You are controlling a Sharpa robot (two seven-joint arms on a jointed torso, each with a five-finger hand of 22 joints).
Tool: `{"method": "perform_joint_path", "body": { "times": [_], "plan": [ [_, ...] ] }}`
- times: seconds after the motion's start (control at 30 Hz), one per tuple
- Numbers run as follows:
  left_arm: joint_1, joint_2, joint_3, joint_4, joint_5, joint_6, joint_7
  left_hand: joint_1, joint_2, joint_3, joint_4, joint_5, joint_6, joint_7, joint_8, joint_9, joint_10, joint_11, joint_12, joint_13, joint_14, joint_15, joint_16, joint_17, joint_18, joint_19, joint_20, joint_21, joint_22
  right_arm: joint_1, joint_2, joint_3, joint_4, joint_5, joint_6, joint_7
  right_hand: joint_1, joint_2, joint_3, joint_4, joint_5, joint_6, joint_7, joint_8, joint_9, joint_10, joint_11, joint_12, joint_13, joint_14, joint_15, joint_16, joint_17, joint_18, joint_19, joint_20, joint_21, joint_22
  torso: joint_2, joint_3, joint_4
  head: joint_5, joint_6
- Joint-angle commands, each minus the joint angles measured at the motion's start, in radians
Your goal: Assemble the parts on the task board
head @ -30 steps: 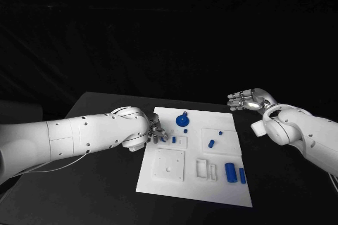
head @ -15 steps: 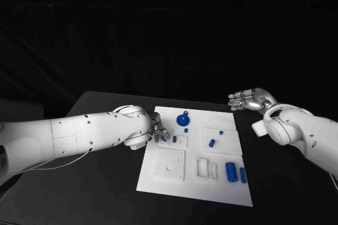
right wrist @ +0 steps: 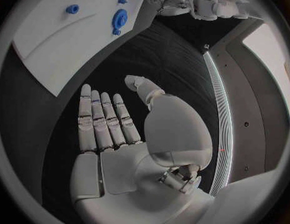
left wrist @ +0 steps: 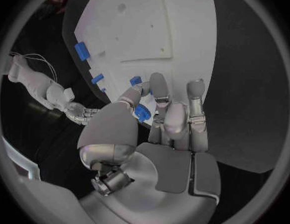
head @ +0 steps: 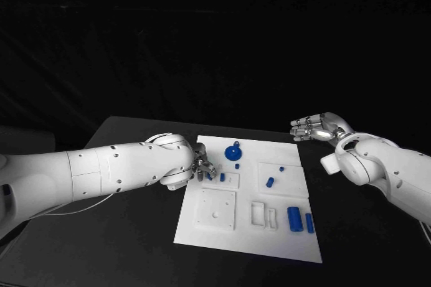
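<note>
Left hand [head: 199, 169] pinches a small blue part [left wrist: 142, 112] at the task board's [head: 269, 237] 9 o'clock edge; seat it upright. Right hand [head: 314, 129] fingers spread, empty.

Task board [head: 269, 237] mid-counter [head: 126, 249]; left hand [head: 201, 169] over board's left edge, right hand [head: 314, 128] off its far right corner; parts [head: 294, 218] near right.

Left hand [head: 199, 169] seemingly pinching — right hand [head: 314, 129] open, raised

White task board [head: 280, 237]; blue parts [head: 294, 218]; black table [head: 126, 237]; silver, seemingly plain hands [head: 314, 129].
</note>
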Motion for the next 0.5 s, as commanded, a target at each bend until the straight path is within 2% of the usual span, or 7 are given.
{"method": "perform_joint_path", "body": {
  "times": [0.03,0.37,0.5],
  "plan": [
    [-0.020,0.011,-0.012,0.002,-0.004,0.056,-0.015,0.006,0.019,0.038,-0.042,-0.005,0.193,-0.114,-0.003,-0.026,0.027,-0.030,0.006,-0.002,0.003,-0.006,0.002,0.000,-0.003,-0.001,0.000,0.003,0.019,-0.001,0.001,0.000,0.001,-0.009,0.016,0.010,0.011,0.002,-0.008,0.000,0.004,-0.005,0.001,-0.006,-0.002,-0.010,-0.001,-0.005,-0.001,-0.004,0.000,-0.004,-0.001,0.005,-0.008,0.001,0.003,-0.001,0.000,-0.0001,0.0002,-0.001,-0.003],
    [-0.023,0.005,-0.012,0.014,-0.027,0.059,-0.024,0.006,0.020,0.037,-0.042,-0.007,0.192,-0.114,-0.003,-0.027,0.027,-0.029,0.004,-0.003,0.002,-0.006,0.000,-0.004,-0.002,-0.001,0.001,0.002,0.019,-0.003,0.000,0.000,0.001,-0.009,0.016,0.011,0.011,0.003,-0.009,0.001,0.004,-0.005,0.001,-0.006,-0.001,-0.010,-0.001,-0.005,-0.001,-0.005,0.000,-0.003,-0.001,0.005,-0.009,0.001,0.003,-0.001,0.000,-0.0007,0.0007,-0.002,-0.003],
    [-0.024,0.001,-0.012,0.020,-0.036,0.058,-0.027,0.005,0.009,0.034,-0.045,0.008,0.193,-0.114,-0.002,-0.026,0.027,-0.029,0.003,-0.004,0.002,-0.005,0.002,0.004,-0.003,-0.004,0.002,0.001,0.019,-0.003,0.000,0.000,0.001,-0.009,0.015,0.011,0.012,0.004,-0.008,-0.001,0.004,-0.005,0.001,-0.006,-0.002,-0.010,-0.001,-0.005,-0.001,-0.004,0.000,-0.003,-0.001,0.005,-0.009,0.001,0.003,-0.001,0.000,-0.0004,0.0010,-0.003,-0.004]
  ]
}}
